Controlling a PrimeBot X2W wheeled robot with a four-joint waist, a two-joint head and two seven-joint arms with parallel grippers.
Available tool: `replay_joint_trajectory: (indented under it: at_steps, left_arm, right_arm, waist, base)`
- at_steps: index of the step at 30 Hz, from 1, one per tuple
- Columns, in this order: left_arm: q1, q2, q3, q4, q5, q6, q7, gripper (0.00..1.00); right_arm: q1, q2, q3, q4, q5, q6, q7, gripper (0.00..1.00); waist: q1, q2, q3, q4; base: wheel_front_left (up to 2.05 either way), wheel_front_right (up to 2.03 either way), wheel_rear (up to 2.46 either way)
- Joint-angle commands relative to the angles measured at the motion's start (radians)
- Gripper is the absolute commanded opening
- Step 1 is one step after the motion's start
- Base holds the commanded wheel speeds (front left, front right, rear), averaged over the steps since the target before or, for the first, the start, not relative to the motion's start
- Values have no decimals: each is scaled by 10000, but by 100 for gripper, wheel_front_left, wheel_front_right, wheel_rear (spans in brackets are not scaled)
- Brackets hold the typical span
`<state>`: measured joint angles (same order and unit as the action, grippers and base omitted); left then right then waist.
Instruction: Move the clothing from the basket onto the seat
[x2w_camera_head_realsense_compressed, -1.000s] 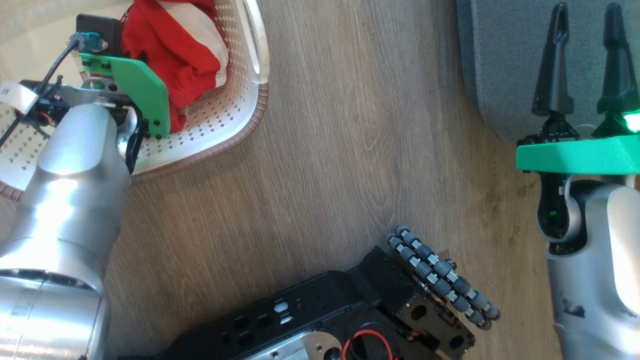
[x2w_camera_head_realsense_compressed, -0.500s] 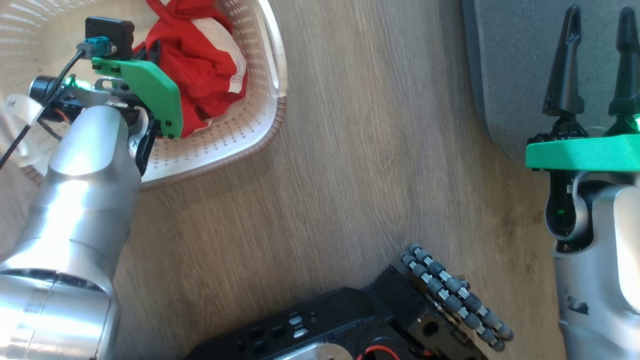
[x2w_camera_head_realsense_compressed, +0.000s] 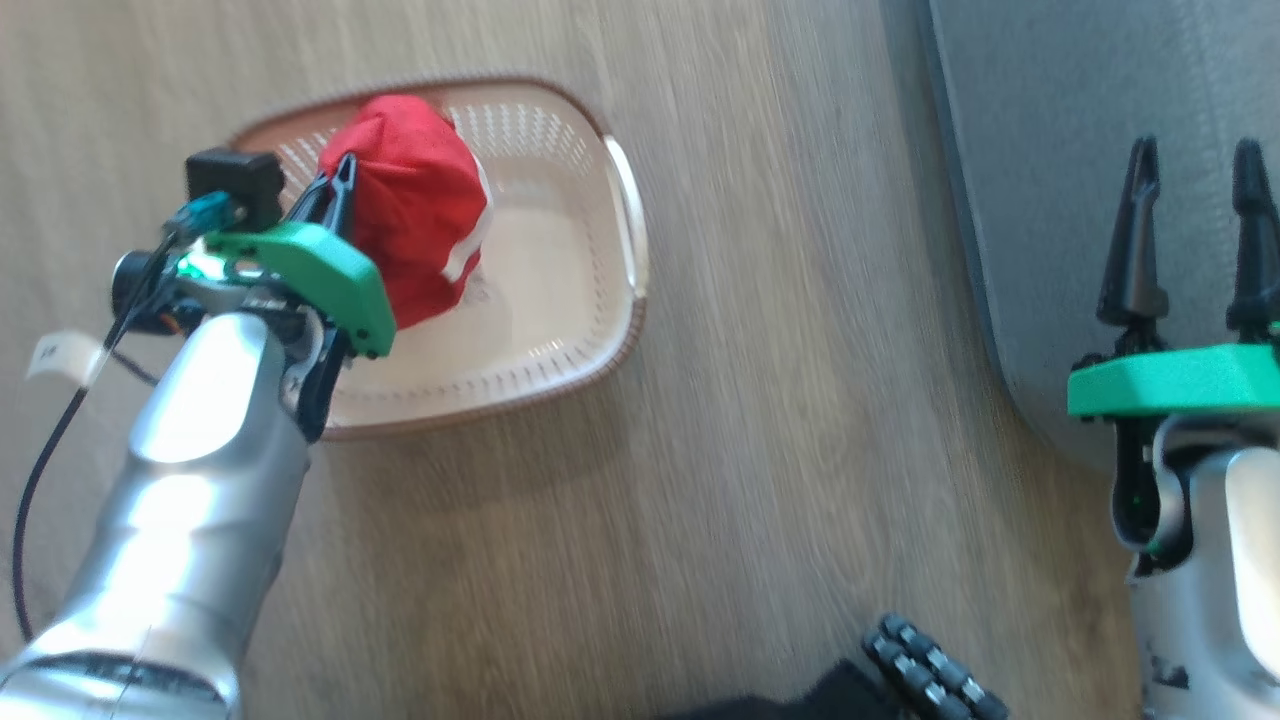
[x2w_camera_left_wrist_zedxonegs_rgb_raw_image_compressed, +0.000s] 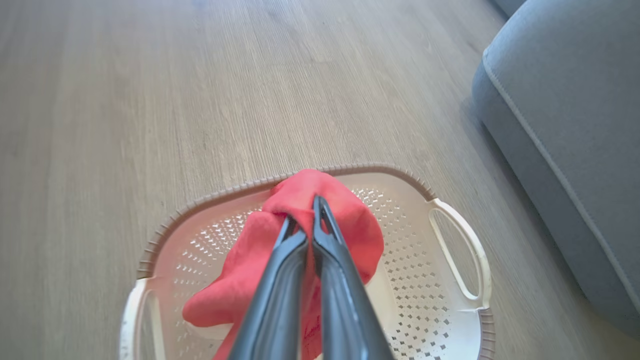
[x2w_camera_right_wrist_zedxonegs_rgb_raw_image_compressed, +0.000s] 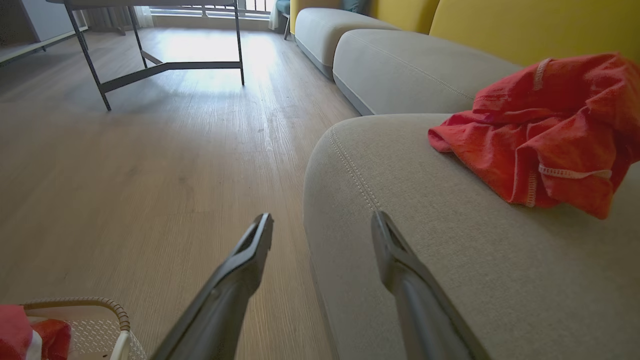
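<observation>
Left wrist view: the left gripper (x2w_camera_left_wrist_zedxonegs_rgb_raw_image_compressed: 303, 212) is clenched on a fold of the red clothing (x2w_camera_left_wrist_zedxonegs_rgb_raw_image_compressed: 345, 220), pinched close to the fingertips. The bundle hangs from that pinch over the basket (x2w_camera_left_wrist_zedxonegs_rgb_raw_image_compressed: 415, 280). Whether its lowest fold touches the basket bottom cannot be told.

Head view: the basket stands on the wood floor (x2w_camera_head_realsense_compressed: 760, 480), apart from the seat (x2w_camera_head_realsense_compressed: 1050, 150), with a strip of bare floor between them. The right gripper (x2w_camera_head_realsense_compressed: 1190, 160) is released, its jaws wide with nothing between them, above the near edge of the seat.

Right wrist view: farther along the cushion, another red garment (x2w_camera_right_wrist_zedxonegs_rgb_raw_image_compressed: 550, 135) lies on the seat.

Step in hand, as judged: lift-out and transfer.
1. Raise the bundle until its trailing fabric is clear of the brown rim and side handles. The basket looks light and may drag or tip if cloth catches.
2. Hold the jaws closed throughout the carry. The grip holds only a thin fold and may slip.
3. Cross the floor strip without swinging the load.
4. Release well inside the cushion edge, near the garment lying there.
</observation>
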<state>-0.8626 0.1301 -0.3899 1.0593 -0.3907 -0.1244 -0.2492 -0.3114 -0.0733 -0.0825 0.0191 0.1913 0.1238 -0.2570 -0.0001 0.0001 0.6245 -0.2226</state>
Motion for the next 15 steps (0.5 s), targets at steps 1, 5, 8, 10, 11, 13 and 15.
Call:
replay_joint_trajectory:
  at_steps: [1, 5, 8, 10, 11, 13, 15]
  left_arm:
    - [343, 514, 394, -697, -108, -48, -121, 0]
    - [1267, 800, 671, -1872, -170, 76, -123, 0]
    - [1916, 973, 811, -2615, -212, 212, -124, 0]
    - [2307, 1103, 889, -3094, -233, 318, -124, 0]
    - [2500, 1169, 924, -3327, -247, 364, -124, 0]
    - [2882, 1318, 989, -3780, -268, 463, -124, 0]
    - [3248, 1454, 1060, -4218, -319, 558, -117, 0]
  right_arm:
    - [340, -222, 98, -205, -123, 69, -47, 100]
    - [657, -447, 61, 9, -203, 69, -47, 100]
    - [906, -583, 8, 161, -245, 69, -47, 100]
    - [1054, -697, 6, 256, -272, 69, -47, 100]
    - [1125, -748, 12, 301, -291, 69, -47, 100]
    - [1257, -835, 33, 373, -322, 69, -47, 100]
    - [1370, -917, 32, 436, -325, 69, -47, 100]
  waist:
    - [1, -1, -1223, 663]
    - [1, -1, -2038, 933]
    - [1, -1, -2611, 1134]
    - [1, -1, -2917, 1246]
    - [1, -1, -3068, 1299]
    - [1, -1, -3345, 1395]
    - [1, -1, -3582, 1495]
  base:
    - [0, 0, 0]
    - [0, 0, 0]
    - [0, 0, 0]
    - [0, 0, 0]
    - [0, 0, 0]
    - [0, 0, 0]
    - [0, 0, 0]
